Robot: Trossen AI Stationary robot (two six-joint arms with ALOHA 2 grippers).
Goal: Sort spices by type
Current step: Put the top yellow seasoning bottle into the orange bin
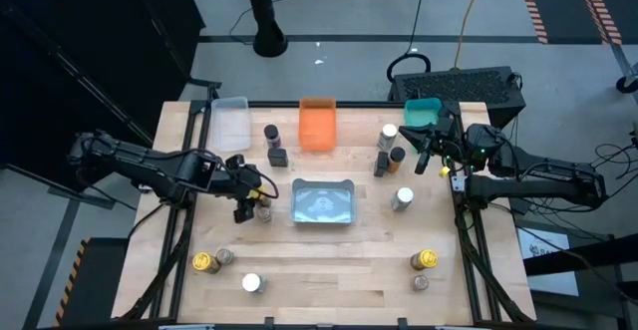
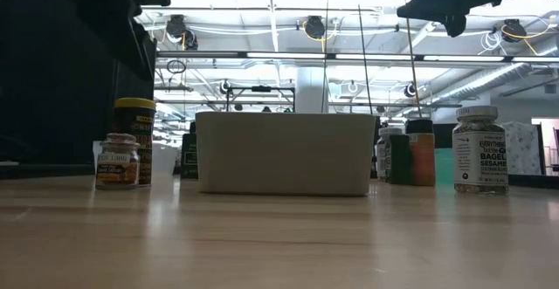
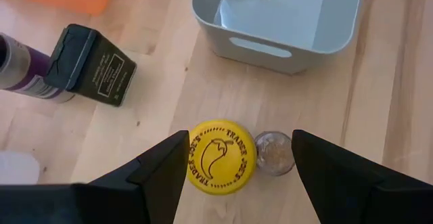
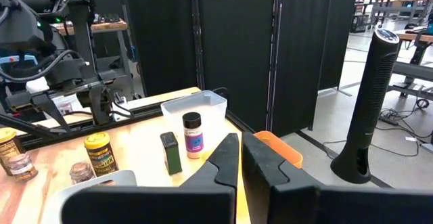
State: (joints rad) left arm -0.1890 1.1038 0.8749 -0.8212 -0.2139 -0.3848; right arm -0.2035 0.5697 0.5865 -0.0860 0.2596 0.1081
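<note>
Hovering directly over a yellow-lidded jar (image 3: 220, 157), the left gripper (image 3: 240, 158) stands released, its 2 dark fingers (image 3: 159, 166) spread to either side of the lid with almost no room between pad and lid on the left. The jar stands upright, its long axis pointing straight up at the gripper, so the coming move looks like a plain descent and a squeeze. A smaller jar with a clear, speckled top (image 3: 274, 153) touches the yellow lid on 1 side and sits inside the same gap, so it may get caught in the squeeze. The yellow lid is round, printed with a chilli and a ring of brand lettering.

On the table (image 1: 329, 270) the pair stands left of the grey bin (image 1: 322, 202) at the middle, well in from the left edge. A dark rectangular tin (image 3: 93, 64) lies farther back, beside a purple-labelled jar (image 3: 24, 72).

The right gripper (image 4: 241, 158) is clenched on nothing, raised near the back right corner, well away.
</note>
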